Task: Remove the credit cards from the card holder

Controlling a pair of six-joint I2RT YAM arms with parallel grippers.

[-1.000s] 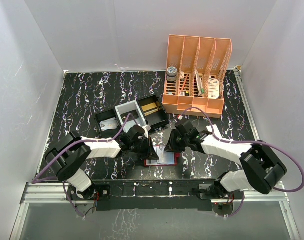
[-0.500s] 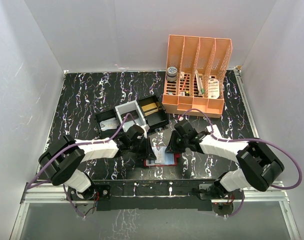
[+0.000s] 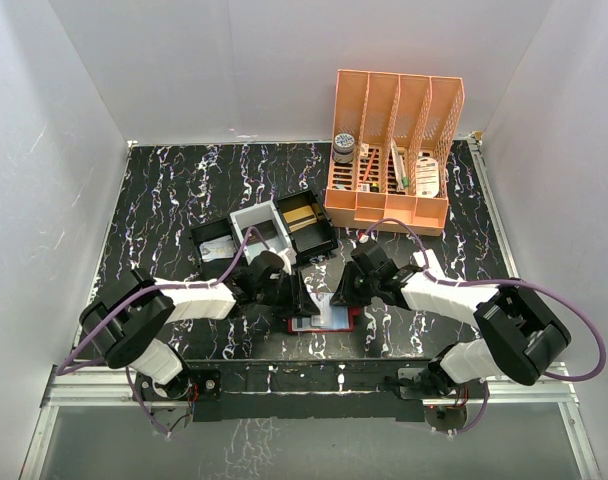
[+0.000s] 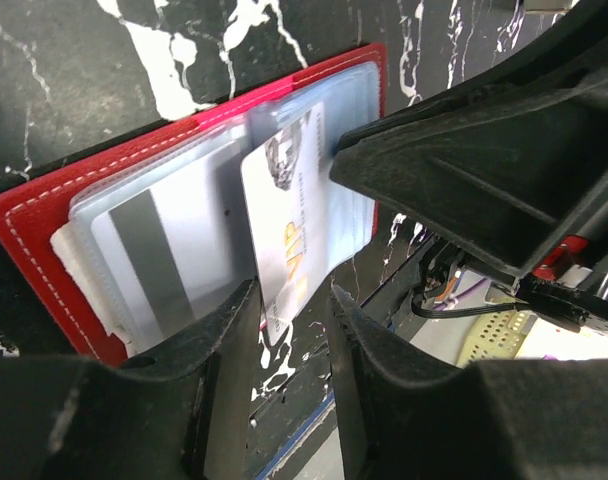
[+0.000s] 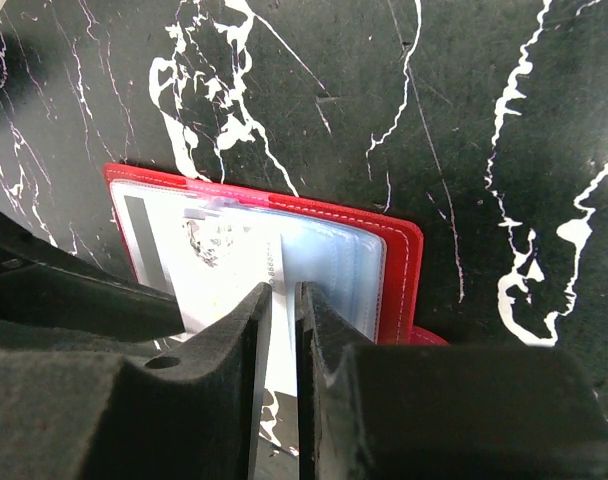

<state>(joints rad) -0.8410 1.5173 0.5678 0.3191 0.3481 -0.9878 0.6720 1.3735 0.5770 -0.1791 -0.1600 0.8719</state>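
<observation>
Currently right tool (image 5: 282,305) is shut beside a pale credit card (image 4: 294,220) over the open red card holder (image 5: 399,260). Left tool (image 4: 290,310) apart, straddling it.

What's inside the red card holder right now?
Clear sleeves, one holding a striped card; a pale card sticks partly out, beside the right pincer. Whatever lies beneath them is covered.

White arm links (image 3: 199,300), black joints, purple cables (image 3: 594,335); left hand (image 4: 289,300) and right hand (image 5: 282,300) matte black.
</observation>
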